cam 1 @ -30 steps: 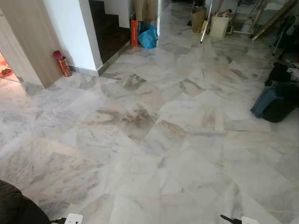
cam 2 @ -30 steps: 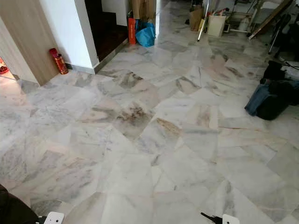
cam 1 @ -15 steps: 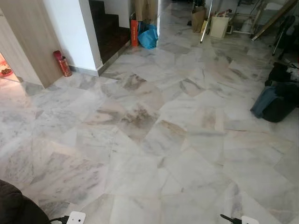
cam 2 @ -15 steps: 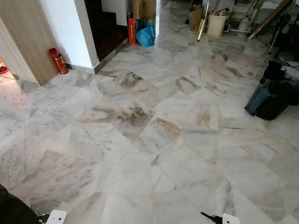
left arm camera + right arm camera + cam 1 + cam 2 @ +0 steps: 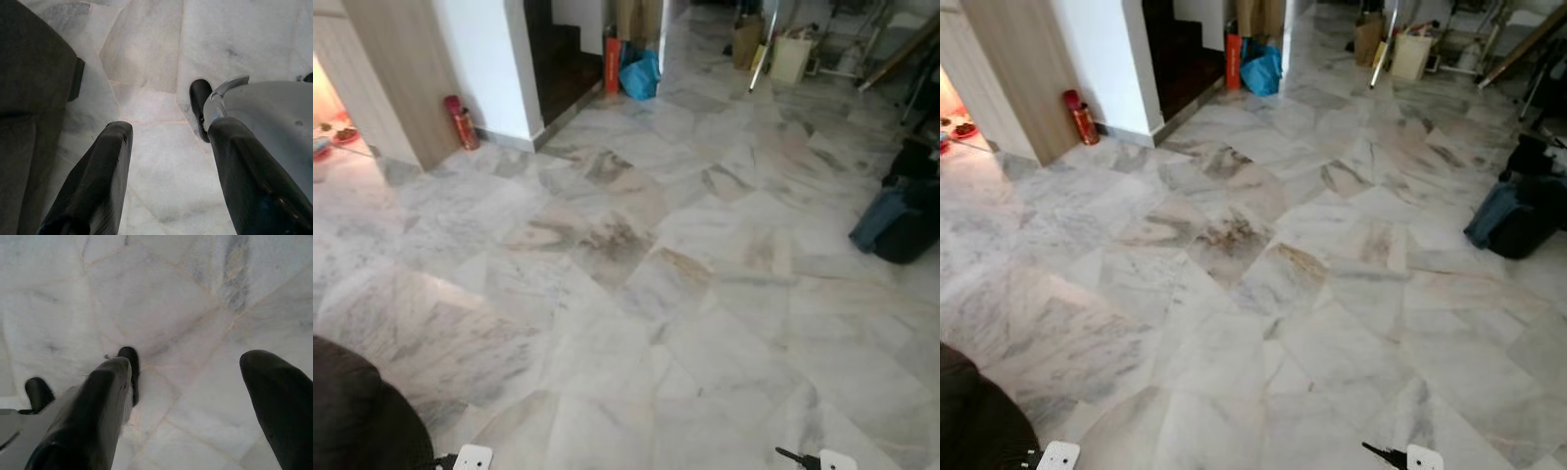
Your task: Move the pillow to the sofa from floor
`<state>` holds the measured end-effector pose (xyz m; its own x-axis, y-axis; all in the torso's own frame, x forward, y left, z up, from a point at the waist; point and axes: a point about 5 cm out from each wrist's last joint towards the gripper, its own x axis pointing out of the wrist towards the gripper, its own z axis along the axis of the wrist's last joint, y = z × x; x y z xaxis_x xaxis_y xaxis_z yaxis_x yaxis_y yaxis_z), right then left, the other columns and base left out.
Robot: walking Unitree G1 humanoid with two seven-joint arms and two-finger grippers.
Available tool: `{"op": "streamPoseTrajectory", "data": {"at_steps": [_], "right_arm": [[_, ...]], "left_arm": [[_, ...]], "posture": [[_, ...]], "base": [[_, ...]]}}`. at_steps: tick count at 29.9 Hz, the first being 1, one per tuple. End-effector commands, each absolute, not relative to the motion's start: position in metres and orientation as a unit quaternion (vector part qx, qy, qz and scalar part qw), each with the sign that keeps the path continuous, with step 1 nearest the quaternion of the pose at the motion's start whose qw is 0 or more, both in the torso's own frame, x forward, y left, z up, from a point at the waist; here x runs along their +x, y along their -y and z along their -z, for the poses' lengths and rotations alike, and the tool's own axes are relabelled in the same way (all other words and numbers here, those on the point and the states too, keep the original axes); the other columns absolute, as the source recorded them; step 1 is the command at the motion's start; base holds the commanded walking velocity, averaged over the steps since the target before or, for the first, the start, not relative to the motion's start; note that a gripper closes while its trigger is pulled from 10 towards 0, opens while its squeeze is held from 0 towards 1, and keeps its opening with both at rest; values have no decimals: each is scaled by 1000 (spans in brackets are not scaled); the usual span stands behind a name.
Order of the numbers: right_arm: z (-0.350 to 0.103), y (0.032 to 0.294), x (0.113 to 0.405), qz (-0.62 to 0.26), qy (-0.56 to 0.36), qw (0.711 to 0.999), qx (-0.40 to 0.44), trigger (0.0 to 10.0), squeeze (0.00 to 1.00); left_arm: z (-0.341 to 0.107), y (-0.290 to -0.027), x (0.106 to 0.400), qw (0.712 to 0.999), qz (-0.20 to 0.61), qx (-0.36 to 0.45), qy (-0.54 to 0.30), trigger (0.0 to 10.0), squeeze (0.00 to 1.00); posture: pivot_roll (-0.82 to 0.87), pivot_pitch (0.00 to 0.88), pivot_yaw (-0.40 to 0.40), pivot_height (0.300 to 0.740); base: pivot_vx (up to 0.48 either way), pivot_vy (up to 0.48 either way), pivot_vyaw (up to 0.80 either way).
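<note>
Left claw (image 5: 168, 147): two black fingers spread well apart, gripping nothing, pointed down at the marble floor (image 5: 636, 284); a dark upholstered mass (image 5: 29, 98), cut off by the frame edge, lay beside it, identity unclear. Right claw (image 5: 195, 396): fingers likewise parted wide and empty above pale veined tiles. Head views: a dark rounded shape (image 5: 357, 411) at the lower left corner, cropped, possibly the same upholstery; whether it was the pillow or the sofa could not be told. Farther out: a red canister (image 5: 462, 121) against the wooden panel (image 5: 396, 69); an orange-red item (image 5: 611, 64) and blue bag (image 5: 641, 74) by the dark stairs (image 5: 563, 59); a dark bag (image 5: 901, 220) at the right edge, partly cut off; blurred clutter (image 5: 793, 49) at the far end.
</note>
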<state>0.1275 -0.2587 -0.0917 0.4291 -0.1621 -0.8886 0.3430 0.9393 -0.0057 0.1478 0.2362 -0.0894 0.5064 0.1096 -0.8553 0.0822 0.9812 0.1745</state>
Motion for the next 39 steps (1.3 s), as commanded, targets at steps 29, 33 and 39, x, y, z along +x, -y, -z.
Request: {"op": "streamPoseTrajectory", "data": {"at_steps": [29,33,39], "right_arm": [[91,263,125,156,-514,838,90,10000,0],[91,262,125,155,-515,839,90,10000,0],[91,262,126,154,-514,839,90,10000,0]], "left_arm": [[86,-231,160,868,-2,90,-489,10000,0],[86,-232,160,868,-2,90,-488,10000,0],[86,-232,160,868,-2,89,-489,10000,0]], "posture": [[56,0,-33,740],[58,0,-34,740],[58,0,-34,740]], "base": [[-260,0,0],[-268,0,0],[-268,0,0]]}}
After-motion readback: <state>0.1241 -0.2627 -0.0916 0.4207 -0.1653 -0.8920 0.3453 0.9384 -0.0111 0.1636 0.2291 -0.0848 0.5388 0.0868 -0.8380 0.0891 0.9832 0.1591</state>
